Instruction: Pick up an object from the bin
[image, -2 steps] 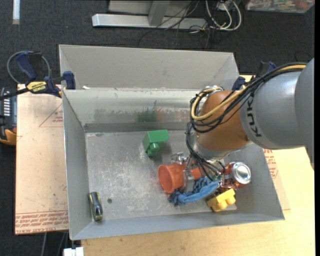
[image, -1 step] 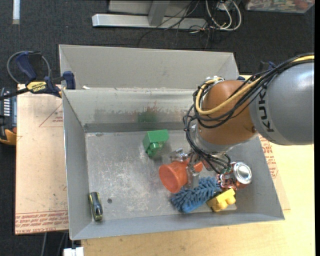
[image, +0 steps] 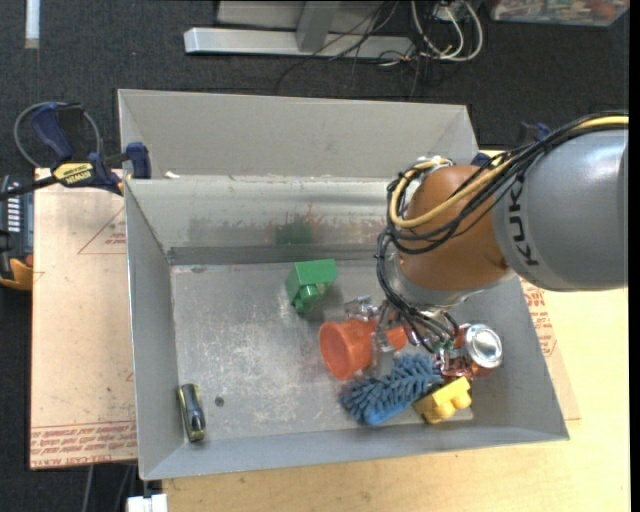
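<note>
Grey metal bin (image: 240, 400), scuffed bottom, dark carpet (image: 110, 45) beyond | arm (image: 570, 215) in from right, gripper (image: 388, 332) low beside orange cup (image: 343, 350), near-right | open or closed: cannot tell

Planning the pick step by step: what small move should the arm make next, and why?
Probably ease the pincer slightly left and down onto the orange cup. It hangs right beside the cup, which has bare floor on its left. The blue brush and yellow block crowd the other side, so that seems the cleaner grasp.
</note>
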